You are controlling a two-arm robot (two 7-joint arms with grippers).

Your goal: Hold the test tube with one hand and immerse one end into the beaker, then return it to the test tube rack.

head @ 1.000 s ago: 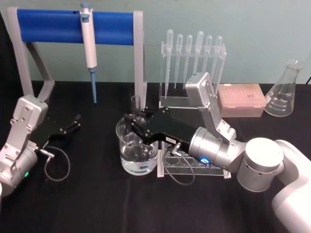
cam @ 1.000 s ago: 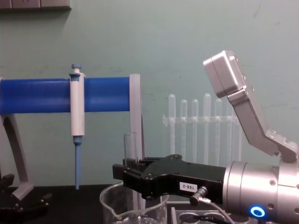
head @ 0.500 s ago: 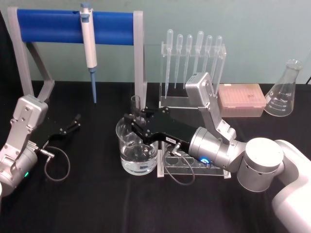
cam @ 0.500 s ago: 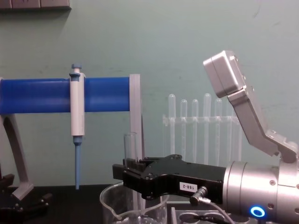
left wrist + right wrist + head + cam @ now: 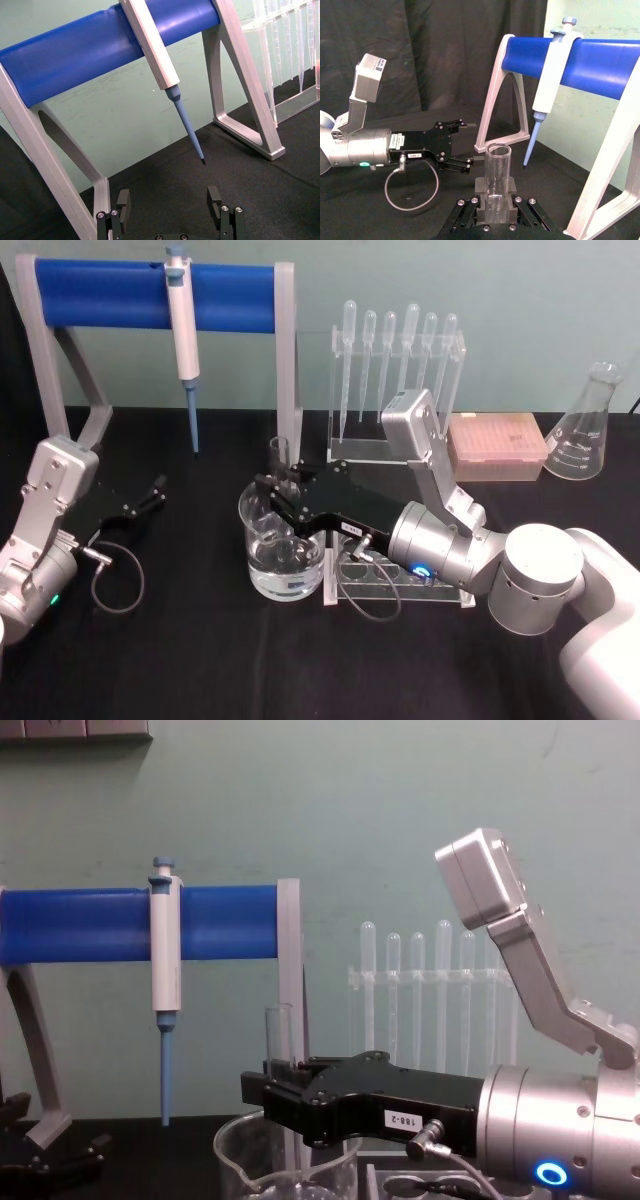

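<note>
Presently: test tube (image 5: 279, 462) upright, lower end inside the beaker (image 5: 283, 552).
Right gripper (image 5: 272, 492), at the beaker's 12 o'clock rim, clamps the tube mid-length, keeping it vertical for dipping. Left gripper (image 5: 155, 490) idle at 9 o'clock, fingers apart, empty.

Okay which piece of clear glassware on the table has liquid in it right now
The beaker, the wide glass below the right gripper, holds clear liquid. The conical flask at the far right looks empty.

The right pincer (image 5: 262, 1095) bears a white label reading "188-2".
</note>
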